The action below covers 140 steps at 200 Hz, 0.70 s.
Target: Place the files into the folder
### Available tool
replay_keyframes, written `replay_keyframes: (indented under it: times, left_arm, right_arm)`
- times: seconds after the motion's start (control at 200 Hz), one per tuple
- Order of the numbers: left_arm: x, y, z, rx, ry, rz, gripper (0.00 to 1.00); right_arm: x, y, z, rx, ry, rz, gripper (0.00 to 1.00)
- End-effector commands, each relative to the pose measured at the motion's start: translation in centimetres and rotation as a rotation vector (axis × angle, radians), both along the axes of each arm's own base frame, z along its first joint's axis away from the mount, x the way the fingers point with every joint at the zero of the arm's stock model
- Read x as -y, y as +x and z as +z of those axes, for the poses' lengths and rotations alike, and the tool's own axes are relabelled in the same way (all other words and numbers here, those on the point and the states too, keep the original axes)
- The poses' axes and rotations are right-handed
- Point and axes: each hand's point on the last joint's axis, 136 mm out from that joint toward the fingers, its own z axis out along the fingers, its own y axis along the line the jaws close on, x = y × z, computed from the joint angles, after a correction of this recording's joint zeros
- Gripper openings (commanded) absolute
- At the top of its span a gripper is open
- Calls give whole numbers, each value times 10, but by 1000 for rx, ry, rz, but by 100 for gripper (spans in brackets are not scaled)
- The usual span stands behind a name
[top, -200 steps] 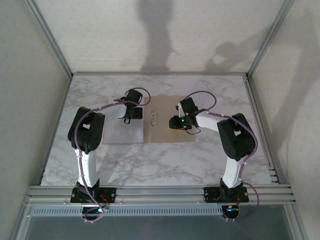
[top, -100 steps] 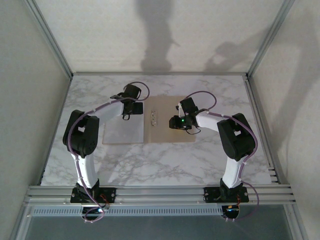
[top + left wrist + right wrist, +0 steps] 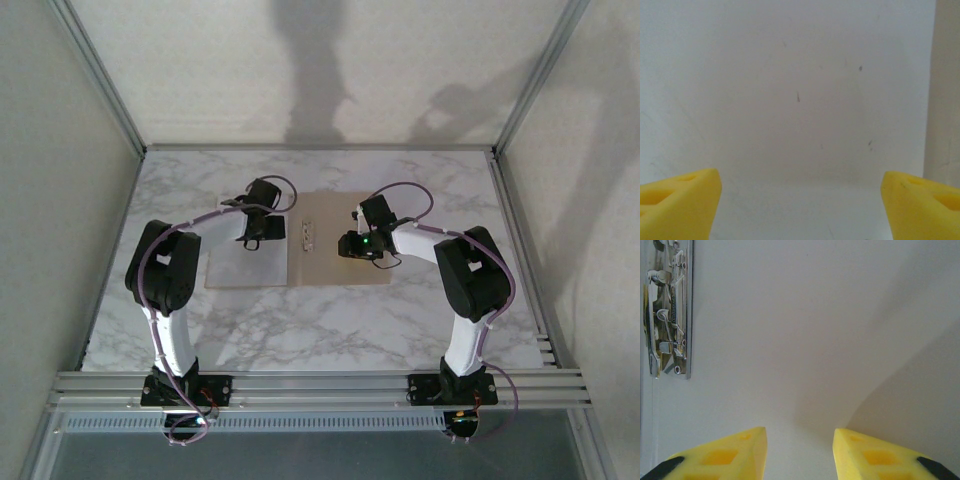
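Note:
The folder lies open in the middle of the marble table, tan inside, with its metal clip along the spine. White files cover its left half. My left gripper hangs over the far part of the files; in the left wrist view its yellow fingertips stand wide apart, open, above plain white files with nothing between them. My right gripper is over the folder's bare right half, open and empty above the tan folder, with the clip at its left.
The marble table is bounded by grey walls and aluminium posts at the back corners, with a metal rail along the near edge where both arm bases stand. A tan strip of folder shows beyond the paper's right edge.
The left arm swung its elbow outward to the left; its gripper went toward the back, then came forward again over the files. The right arm has not moved.

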Motion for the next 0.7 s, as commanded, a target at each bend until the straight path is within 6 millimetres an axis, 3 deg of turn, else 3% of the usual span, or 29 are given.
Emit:
replay_keyframes:
  times: [0.0,0.35,0.696]
  left_arm:
    - [-9,-4,-13,-23,9,28,83]
    - [-26,-11,-23,-50,84,23,83]
    - [-28,-16,-26,-69,119,-36,83]
  right_arm:
    - [7,-6,4,-19,-15,-16,41]
    - [8,-7,3,-27,-16,-19,41]
    - [8,-7,3,-29,-13,-22,42]
